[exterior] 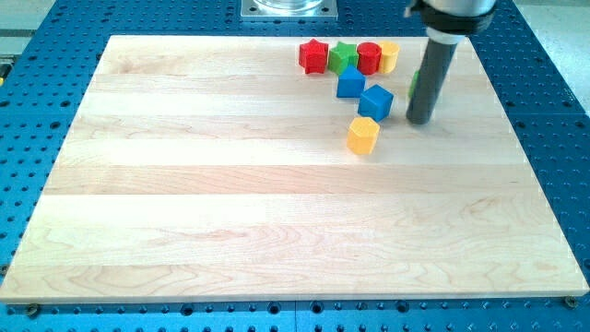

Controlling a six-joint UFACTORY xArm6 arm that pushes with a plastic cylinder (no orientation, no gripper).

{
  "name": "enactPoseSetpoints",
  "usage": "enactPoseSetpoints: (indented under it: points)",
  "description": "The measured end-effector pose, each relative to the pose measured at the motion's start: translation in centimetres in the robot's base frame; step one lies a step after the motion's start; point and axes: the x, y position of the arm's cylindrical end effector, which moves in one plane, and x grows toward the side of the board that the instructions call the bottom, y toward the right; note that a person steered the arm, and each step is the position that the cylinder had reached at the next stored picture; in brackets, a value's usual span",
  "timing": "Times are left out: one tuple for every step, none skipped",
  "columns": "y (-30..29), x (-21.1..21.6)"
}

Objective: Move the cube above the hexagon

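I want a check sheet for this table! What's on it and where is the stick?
Surface: wooden board on a blue holed table.
Job's things: blue cube sits just up and right of the yellow hexagon, close to it.
Clutter: top row of red star, green star, red block, yellow block; second blue block below the row; a green block mostly hidden behind the rod.
Grippers: none; my tip is right of the blue cube, with a gap.
Cables: nothing seen.
Surroundings: metal mount at the view's top.
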Motion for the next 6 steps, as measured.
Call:
enactPoseSetpoints:
  points:
    - [-1.4, -0.6]
    - [-5.0, 0.0]
    - [-7.9, 0.6]
    - [-2.8, 2.1]
    - [-3.7, 5.8]
    - [-8.5, 6.0]
